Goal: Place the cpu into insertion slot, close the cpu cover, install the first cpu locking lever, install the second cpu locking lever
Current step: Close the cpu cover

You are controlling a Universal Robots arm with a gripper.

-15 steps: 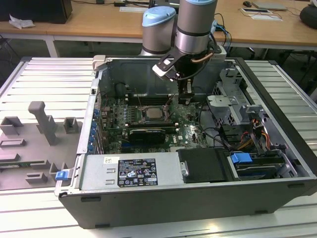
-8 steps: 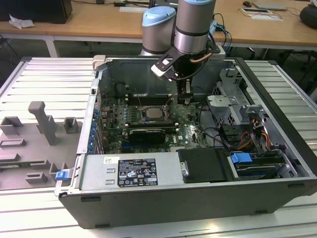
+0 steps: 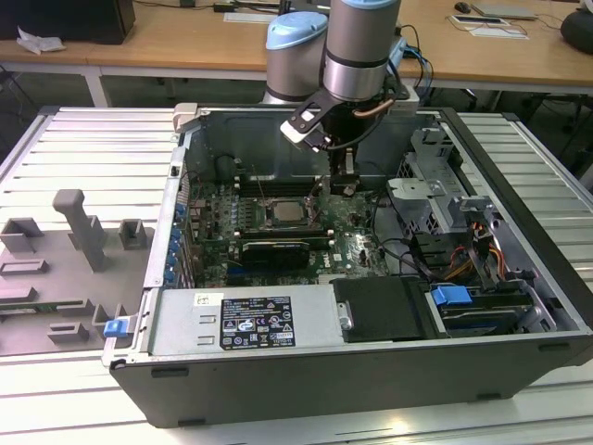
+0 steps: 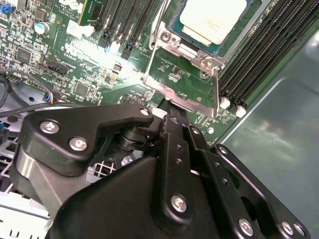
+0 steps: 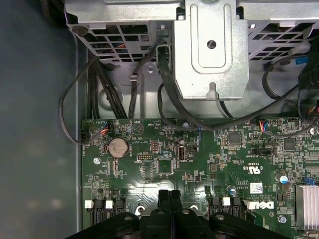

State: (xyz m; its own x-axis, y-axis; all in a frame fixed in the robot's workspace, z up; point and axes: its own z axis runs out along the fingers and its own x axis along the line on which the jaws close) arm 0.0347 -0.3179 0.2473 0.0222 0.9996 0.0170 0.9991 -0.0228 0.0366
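Note:
The cpu [image 3: 283, 211], a square chip with a pale silver top, lies in the insertion slot [image 3: 262, 222] in the middle of the motherboard. In the second wrist view the cpu [image 4: 213, 19] sits flat inside the slot's silver rim [image 4: 168, 36]. The cpu cover [image 4: 185, 102], a silver frame with a large window, stands swung up off the slot, and green board shows through it. My gripper [image 4: 168, 105] is shut with nothing between its fingers, and its tip is at the cover's free edge. In the exterior view my gripper [image 3: 344, 188] hangs just to the right of the slot. In the first wrist view the gripper [image 5: 169, 195] has its fingers pressed together.
Long memory slots [image 4: 279, 45] run beside the socket. A black card [image 3: 273, 250] lies in front of it, and the power supply [image 3: 241, 320] sits at the case front. A metal drive cage [image 5: 212, 45] and black cables [image 5: 164, 99] stand to the exterior view's right. A grey fixture tray [image 3: 65, 260] lies outside the case.

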